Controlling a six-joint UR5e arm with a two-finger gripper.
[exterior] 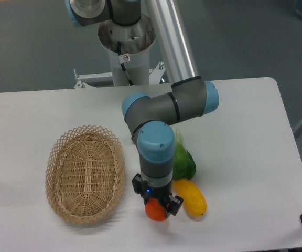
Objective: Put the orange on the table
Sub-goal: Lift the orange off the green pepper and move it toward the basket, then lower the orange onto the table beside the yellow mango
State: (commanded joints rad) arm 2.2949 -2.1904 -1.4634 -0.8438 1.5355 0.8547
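The orange (154,211) is a small bright-orange ball near the front edge of the white table (245,131). My gripper (157,206) points straight down over it with its black fingers shut on the orange. The fruit is at or above the tabletop; I cannot tell whether it touches. The arm's grey and blue wrist hides the top of the orange.
An elongated yellow fruit (191,197) lies just right of the orange, almost touching the gripper. A green vegetable (183,163) lies behind it, partly hidden by the arm. An oval wicker basket (85,173) stands to the left, close to the gripper.
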